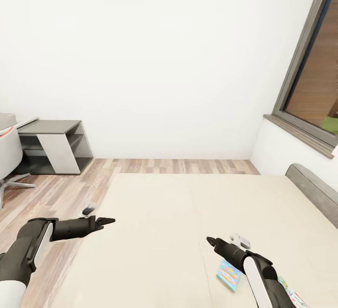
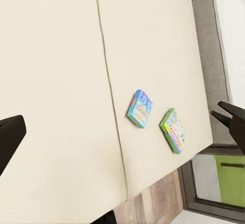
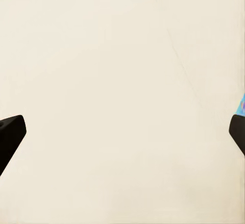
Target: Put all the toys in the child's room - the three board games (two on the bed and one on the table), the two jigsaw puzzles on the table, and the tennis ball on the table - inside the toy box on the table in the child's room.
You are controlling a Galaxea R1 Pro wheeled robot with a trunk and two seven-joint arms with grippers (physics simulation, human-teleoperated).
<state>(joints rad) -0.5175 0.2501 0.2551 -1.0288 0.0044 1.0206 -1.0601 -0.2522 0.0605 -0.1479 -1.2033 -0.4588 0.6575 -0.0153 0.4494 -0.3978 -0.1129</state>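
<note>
Two board games lie flat on the beige bed [image 1: 155, 233] near its headboard side: a blue box [image 1: 229, 274] [image 2: 140, 108] and a green-edged box [image 1: 291, 295] [image 2: 173, 130]. My right gripper [image 1: 210, 241] [image 3: 122, 132] hovers open over bare mattress just left of the blue box, a sliver of which shows beside one fingertip [image 3: 238, 132]. My left gripper [image 1: 108, 221] [image 2: 122, 127] is open above the bed's left edge, pointing across the mattress toward both boxes. Nothing is held. The toy box, jigsaw puzzles and tennis ball are out of view.
A grey headboard [image 1: 312, 188] bounds the bed on the right, under a grey-framed window [image 1: 305, 69]. A low dark-grey-topped cabinet [image 1: 51, 146] and a white swivel chair [image 1: 9, 158] stand at the far left on the wood-plank floor [image 1: 70, 191].
</note>
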